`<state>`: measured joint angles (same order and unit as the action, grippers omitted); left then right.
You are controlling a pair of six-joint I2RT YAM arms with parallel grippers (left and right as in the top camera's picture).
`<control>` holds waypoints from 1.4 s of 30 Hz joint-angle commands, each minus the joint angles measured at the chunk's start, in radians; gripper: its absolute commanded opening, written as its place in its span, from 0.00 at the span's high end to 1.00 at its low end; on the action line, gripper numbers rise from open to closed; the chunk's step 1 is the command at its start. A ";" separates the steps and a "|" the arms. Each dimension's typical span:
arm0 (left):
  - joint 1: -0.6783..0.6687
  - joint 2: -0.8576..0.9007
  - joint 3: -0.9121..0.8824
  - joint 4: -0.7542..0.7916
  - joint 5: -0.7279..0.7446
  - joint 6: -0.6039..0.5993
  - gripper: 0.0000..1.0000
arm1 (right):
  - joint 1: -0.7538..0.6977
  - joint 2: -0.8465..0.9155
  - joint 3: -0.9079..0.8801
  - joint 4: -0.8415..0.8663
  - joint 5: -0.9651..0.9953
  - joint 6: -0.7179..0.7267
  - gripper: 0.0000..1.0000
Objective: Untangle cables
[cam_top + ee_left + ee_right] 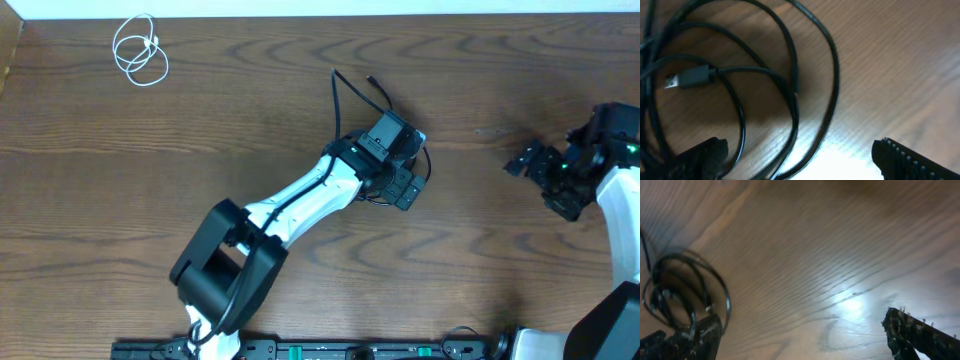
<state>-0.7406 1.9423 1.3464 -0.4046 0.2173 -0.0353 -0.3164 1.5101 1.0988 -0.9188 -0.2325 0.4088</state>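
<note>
The white cable (140, 50) lies coiled alone at the far left back of the table. The black cables (352, 98) lie in a tangle at the table's middle, partly hidden under my left arm. In the left wrist view their loops (790, 75) overlap, and a plug with a silver tip (687, 79) rests inside them. My left gripper (407, 188) (800, 160) is open just over these loops, and strands pass between its fingers. My right gripper (525, 160) (802, 337) is open and empty over bare wood at the right. It sees the black coil (682, 292) farther off.
The wooden table (500, 80) is flat. The left arm's white link (300, 200) crosses the table's middle. A black rail (330, 350) runs along the front edge.
</note>
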 commanded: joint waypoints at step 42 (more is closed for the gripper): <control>0.032 -0.474 0.025 0.288 -0.024 -0.200 0.93 | -0.005 -0.012 0.004 -0.001 0.014 -0.013 0.01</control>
<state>-0.7235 1.5784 1.3487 -0.1688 0.2035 -0.2089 -0.3161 1.5101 1.0988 -0.9195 -0.2272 0.4088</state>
